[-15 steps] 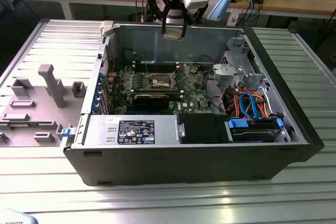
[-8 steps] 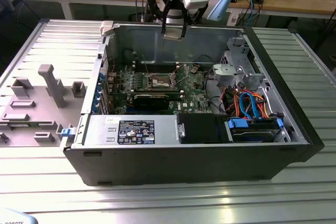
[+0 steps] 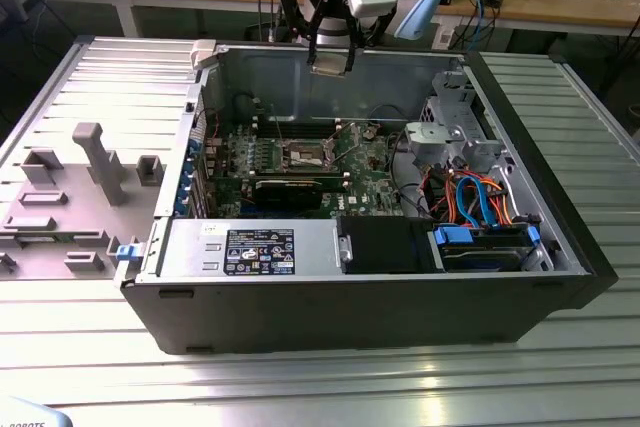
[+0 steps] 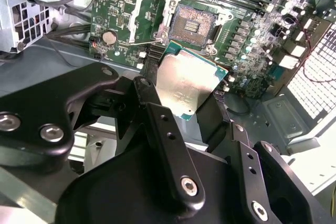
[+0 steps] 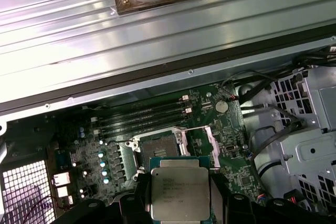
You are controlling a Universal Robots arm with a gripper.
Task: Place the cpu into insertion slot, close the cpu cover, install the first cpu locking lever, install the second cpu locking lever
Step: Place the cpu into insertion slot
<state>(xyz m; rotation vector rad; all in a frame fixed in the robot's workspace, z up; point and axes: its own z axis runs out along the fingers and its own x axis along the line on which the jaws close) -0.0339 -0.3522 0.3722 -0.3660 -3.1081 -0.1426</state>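
In the exterior view, my jaws hung above the open computer case (image 3: 380, 307), near the upper edge of its far wall. They were closed on the cpu (image 3: 330, 60), which lay flat between them. The insertion slot (image 3: 304, 155) sat well below it on the motherboard (image 3: 372, 175), apart from the chip. The case rested on the ribbed metal counter (image 3: 300, 387).

In the second wrist view, I had the cpu (image 4: 189, 85) pinched by its edges between my black fingers (image 4: 160, 124). Its dull silver top faced the camera and a thin green rim showed. Beyond it lay the insertion slot (image 4: 191, 23), clear of the chip, with its dark contact field uncovered. The cpu cover (image 4: 137, 17) stood swung open at the slot's side.

In the first wrist view, the cpu (image 5: 179, 192) sat square between my fingers (image 5: 223, 200), one on each flank. The insertion slot (image 5: 157, 144) showed just past the chip's edge, lower down on the board and not touching it. The long memory slots (image 5: 142, 119) ran beyond that.
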